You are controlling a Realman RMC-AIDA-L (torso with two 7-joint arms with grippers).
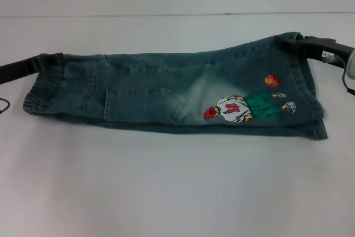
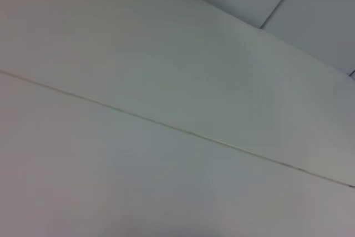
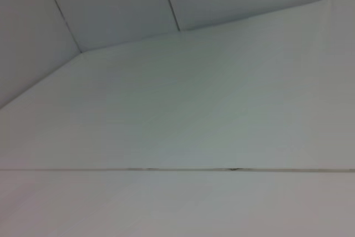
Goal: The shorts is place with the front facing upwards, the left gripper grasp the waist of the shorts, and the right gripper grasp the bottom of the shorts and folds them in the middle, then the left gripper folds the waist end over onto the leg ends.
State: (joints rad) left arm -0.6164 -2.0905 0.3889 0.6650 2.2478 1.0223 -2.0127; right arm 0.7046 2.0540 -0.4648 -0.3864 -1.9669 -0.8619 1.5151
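The shorts lie folded lengthwise on white bench; left gripper at waist, right gripper at leg ends, finger state of both: can't tell.

I'm working in what looks like a plain lab or test bay: a bare white table runs edge to edge, backed by white wall panels with thin dark seams, with no household furnishings in view.
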